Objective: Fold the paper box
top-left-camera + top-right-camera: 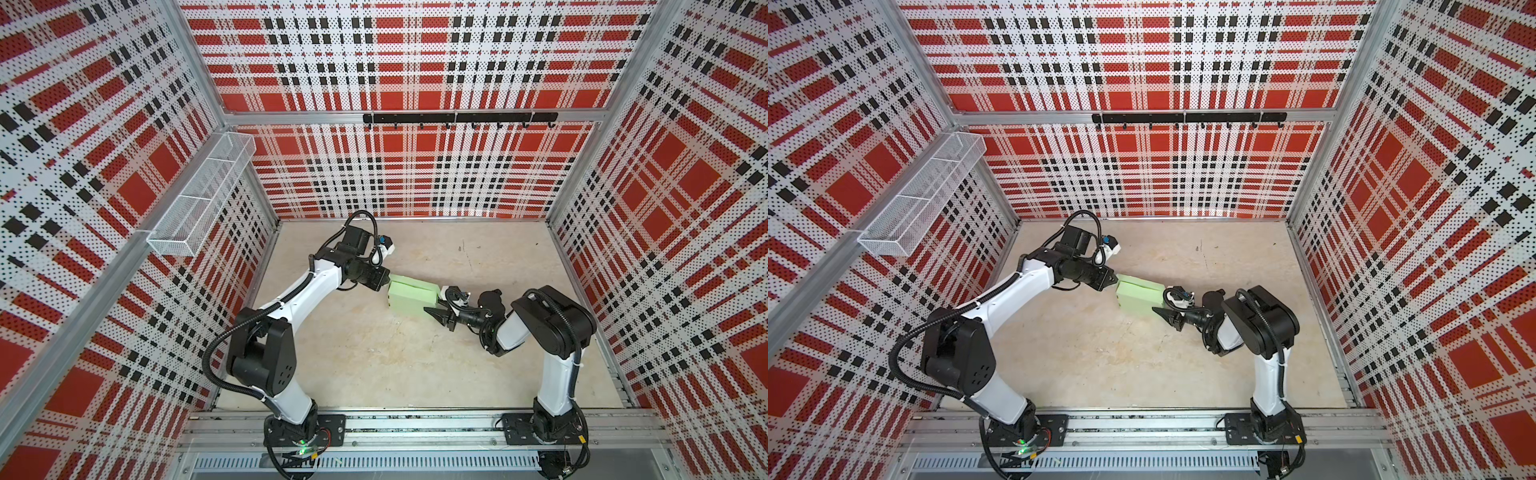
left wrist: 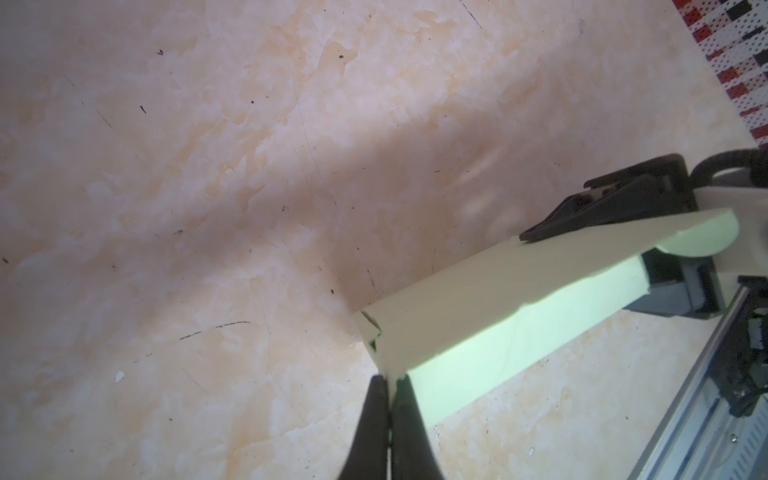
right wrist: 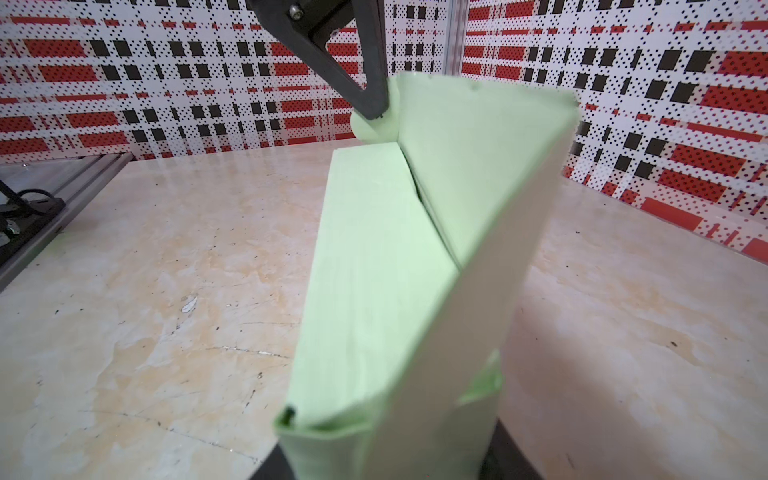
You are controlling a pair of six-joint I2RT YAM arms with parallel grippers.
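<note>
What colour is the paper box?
The paper box is pale mint green, seen best in the right wrist view.

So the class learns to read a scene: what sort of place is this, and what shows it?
Most likely a robot lab cell: a left arm and right arm bolted to a metal rail, plaid perforated panels enclosing the tabletop, and a paper box between them.

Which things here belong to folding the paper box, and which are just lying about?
In the job: paper box; left gripper, pinched shut on one corner of it; right gripper, holding its other end.
Just there: wire basket on a side wall; black hook rail on the back wall.
</note>
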